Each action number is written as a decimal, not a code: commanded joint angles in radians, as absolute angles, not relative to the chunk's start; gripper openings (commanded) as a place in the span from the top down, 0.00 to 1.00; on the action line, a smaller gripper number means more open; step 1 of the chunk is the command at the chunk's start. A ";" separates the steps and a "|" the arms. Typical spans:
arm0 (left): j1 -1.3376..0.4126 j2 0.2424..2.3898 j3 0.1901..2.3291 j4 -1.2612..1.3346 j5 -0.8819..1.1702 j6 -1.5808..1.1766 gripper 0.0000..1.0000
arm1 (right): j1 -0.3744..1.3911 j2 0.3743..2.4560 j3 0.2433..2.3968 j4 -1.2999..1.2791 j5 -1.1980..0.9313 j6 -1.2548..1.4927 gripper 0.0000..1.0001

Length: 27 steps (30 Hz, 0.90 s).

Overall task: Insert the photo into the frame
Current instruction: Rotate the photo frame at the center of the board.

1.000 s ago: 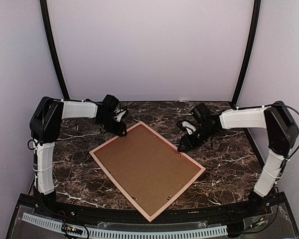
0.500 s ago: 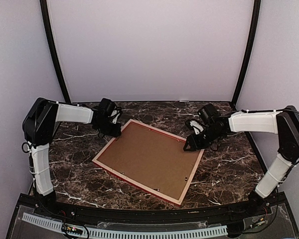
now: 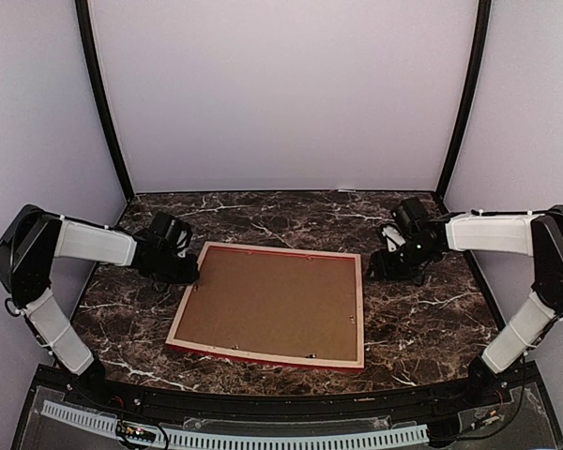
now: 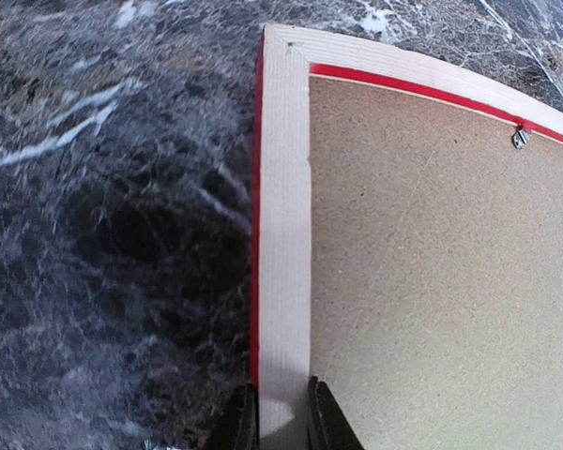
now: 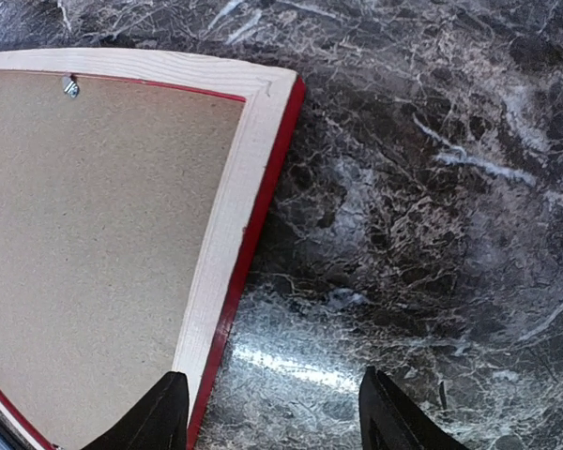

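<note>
Low over the table (image 3: 432, 309), left pincer (image 4: 281, 414) clamps the frame (image 4: 283, 234); right pincer (image 5: 274, 412) gapes beside

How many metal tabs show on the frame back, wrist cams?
2: left tab by the frame's far-left corner, right tab by its far-right corner; others may be hidden.

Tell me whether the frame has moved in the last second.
Yes. Seen from above, the frame has turned counterclockwise: its sides now run nearly parallel to the table's near edge, where a corner pointed at it before.
</note>
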<state>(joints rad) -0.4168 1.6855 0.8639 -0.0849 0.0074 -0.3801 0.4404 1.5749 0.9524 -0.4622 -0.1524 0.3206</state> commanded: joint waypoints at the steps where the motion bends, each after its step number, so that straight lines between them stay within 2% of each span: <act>1: -0.437 1.613 0.742 -0.121 0.097 -0.486 0.85 | 0.442 1.596 0.922 -0.405 -0.176 0.364 0.37; 6: -0.514 1.558 0.661 -0.098 0.097 -0.564 0.80 | 0.442 1.616 0.915 -0.375 -0.210 0.375 0.40; 12: -0.629 1.514 0.617 -0.073 0.094 -0.667 0.63 | 0.442 1.632 0.899 -0.370 -0.228 0.379 0.41; 22: -0.683 1.486 0.623 -0.089 0.063 -0.716 0.52 | 0.442 1.567 0.802 -0.394 -0.122 0.391 0.42; 27: -0.683 1.468 0.635 -0.113 0.032 -0.701 0.48 | 0.442 1.541 0.763 -0.383 -0.139 0.401 0.53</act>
